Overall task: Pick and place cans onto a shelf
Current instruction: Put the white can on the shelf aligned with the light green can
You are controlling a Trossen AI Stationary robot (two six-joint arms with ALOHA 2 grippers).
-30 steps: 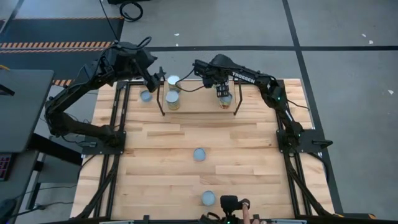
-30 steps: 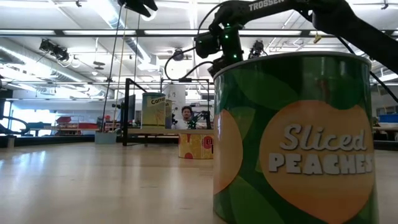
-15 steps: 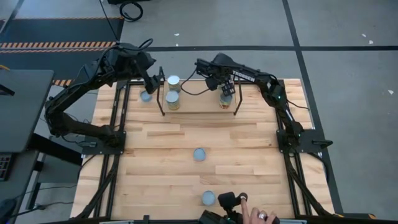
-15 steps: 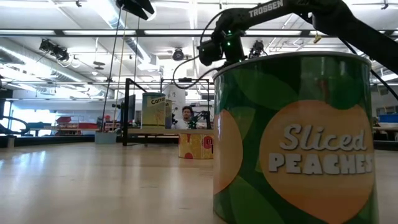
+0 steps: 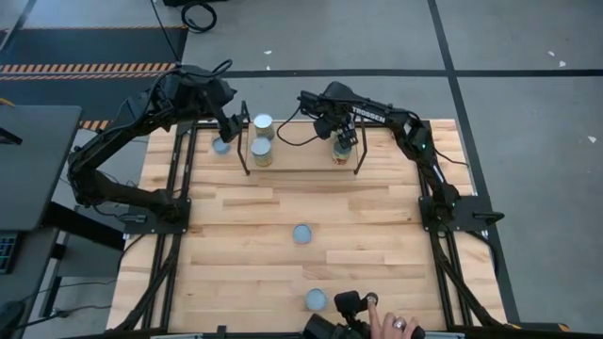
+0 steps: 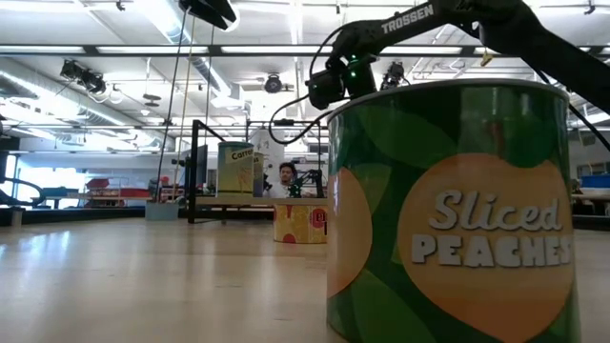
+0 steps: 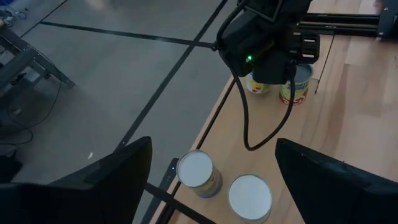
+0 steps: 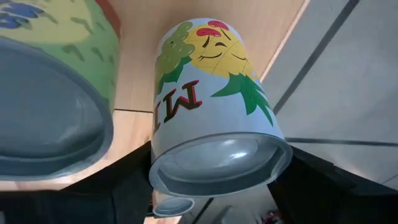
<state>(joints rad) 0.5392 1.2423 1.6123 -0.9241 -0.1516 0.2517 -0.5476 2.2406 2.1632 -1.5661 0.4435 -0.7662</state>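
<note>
We judge the task roughly half done. The low black wire shelf with its light wooden board point(image 5: 301, 170) stands at the far side of the wooden bench point(image 5: 236, 250). It carries a tan-labelled tin with a silvery top point(image 5: 261, 151) at its left end, a white-topped tin point(image 5: 264, 122) just beyond that, and a fruit-labelled tin point(image 5: 340, 154) at its right end.

The right end effector point(image 5: 345, 138) hovers over that right tin, fingers spread wide to either side and apparently not gripping. The left end effector point(image 5: 233, 121) waits wide open and empty by the shelf's left post.

Three silvery-topped tins are left: one just left of the shelf point(image 5: 220, 145), one mid-bench point(image 5: 301, 233) and one at the near edge point(image 5: 316, 299). All the tins are sealed.
</note>
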